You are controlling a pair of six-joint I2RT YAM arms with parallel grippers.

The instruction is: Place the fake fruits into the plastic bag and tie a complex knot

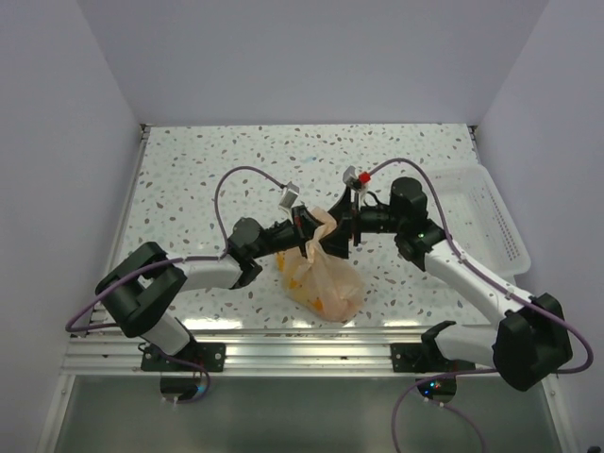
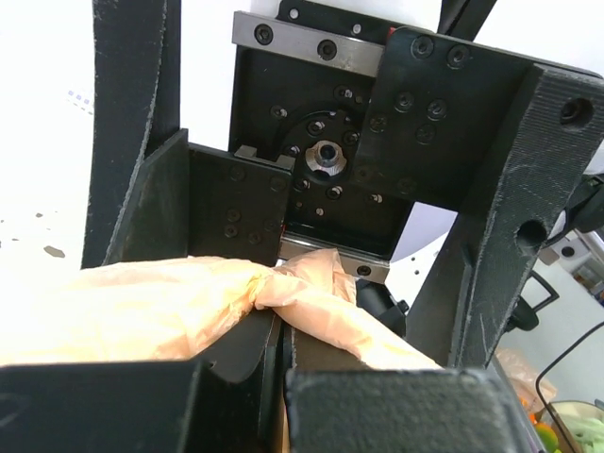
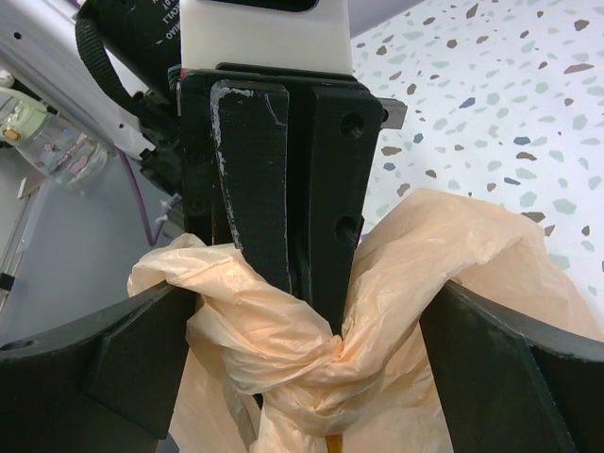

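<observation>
In the middle of the top view, a thin, crinkly, translucent peach-orange plastic bag (image 1: 326,283) sits on the pale speckled terrazzo table (image 1: 208,179), just ahead of the arms' bases. Blurred yellow and orange shapes show through its lower half: the fake fruits (image 1: 330,302), though no single one can be told apart. The bag's neck rises toward the centre of the frame, where both tools meet over it.

The left gripper (image 1: 304,228) comes in from the left with its jaws fully closed, pinching a gathered strip of the bag's film. In the left wrist view that film runs from the left edge into the closed fingers (image 2: 387,411) at the bottom.

The right gripper (image 1: 345,229) reaches in from the right with its jaws spread as wide as they go, clamping nothing. In the right wrist view its fingers (image 3: 123,368) stand at lower left and lower right, either side of the bunched neck. Between them, low in the centre, the film twists into a knot (image 3: 302,363) just below the left gripper's tips.

A white rectangular plastic tray (image 1: 500,226) lies at the table's right edge, well apart from the bag.
</observation>
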